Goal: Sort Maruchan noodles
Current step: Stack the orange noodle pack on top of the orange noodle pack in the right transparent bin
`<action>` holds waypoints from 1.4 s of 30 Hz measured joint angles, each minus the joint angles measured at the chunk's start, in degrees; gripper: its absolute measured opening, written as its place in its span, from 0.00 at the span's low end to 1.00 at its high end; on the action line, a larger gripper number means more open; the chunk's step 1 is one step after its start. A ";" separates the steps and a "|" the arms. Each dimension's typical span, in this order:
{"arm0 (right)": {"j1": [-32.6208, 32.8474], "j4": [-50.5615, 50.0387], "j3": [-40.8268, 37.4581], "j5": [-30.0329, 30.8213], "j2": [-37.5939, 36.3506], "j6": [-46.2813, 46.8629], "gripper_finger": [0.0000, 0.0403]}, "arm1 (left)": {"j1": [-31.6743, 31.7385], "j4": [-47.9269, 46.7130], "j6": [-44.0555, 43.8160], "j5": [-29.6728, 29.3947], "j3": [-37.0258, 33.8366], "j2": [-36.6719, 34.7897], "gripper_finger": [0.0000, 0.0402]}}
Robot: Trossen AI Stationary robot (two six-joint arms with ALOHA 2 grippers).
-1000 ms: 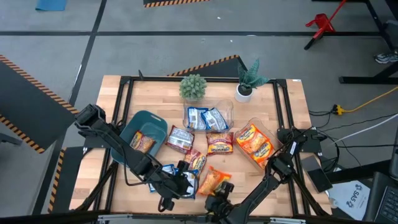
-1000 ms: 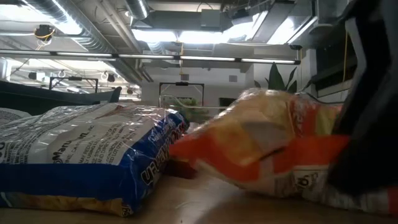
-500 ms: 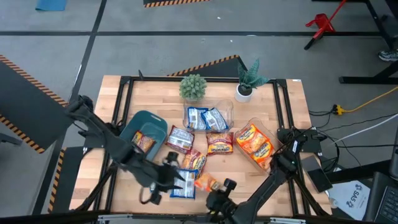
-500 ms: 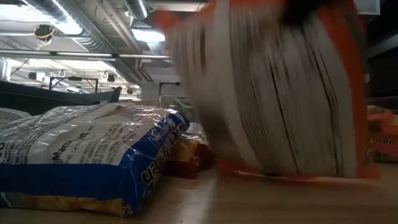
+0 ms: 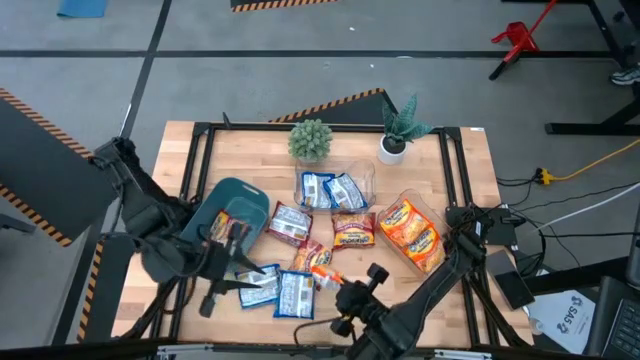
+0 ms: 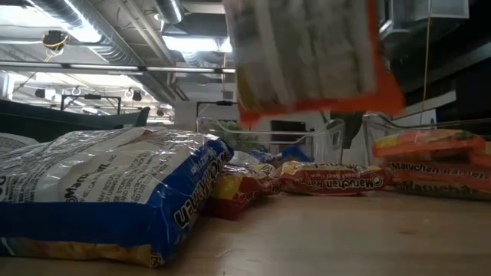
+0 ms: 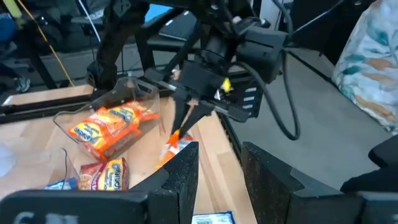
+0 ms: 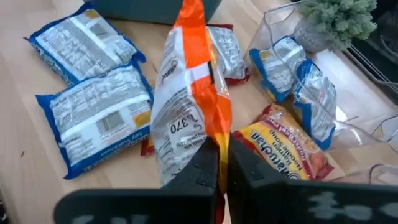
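Orange-and-white noodle packet [image 8: 189, 106]: clamped at its edge in the right hand [image 8: 217, 163], fingers together on it, hanging clear of the wooden surface [image 5: 460, 190] near the front middle. Seen raised in the low view [image 6: 307, 54].

Blue-and-white packets [image 5: 280, 290]: two, lying flat side by side on the surface near its front, just left of the raised packet; further blue ones in a clear tub [image 5: 365, 180] behind them.

Orange packets [image 5: 410, 230]: stacked in a second clear tub at right.

Red-brown packets [image 5: 352, 230]: loose at centre.

Dark teal bin [image 5: 235, 197]: at left, one red-brown packet inside.

Left hand [image 7: 221, 168]: fingers apart, holding nothing, above the surface's front left by the bin.
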 joint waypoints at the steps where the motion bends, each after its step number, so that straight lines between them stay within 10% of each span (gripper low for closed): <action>1: -0.32 0.02 0.00 -0.44 -0.52 -0.75 0.00 | -0.52 -0.05 0.00 -0.57 0.00 -0.14 0.29; 19: -2.28 0.01 -1.99 -4.40 -23.52 -15.35 0.00 | -3.91 -4.08 -1.34 -5.50 0.00 -0.28 0.29; 42: 8.49 0.02 -60.44 -28.63 -56.74 26.17 0.00 | -3.80 -5.75 -1.49 -10.20 0.00 -0.28 0.29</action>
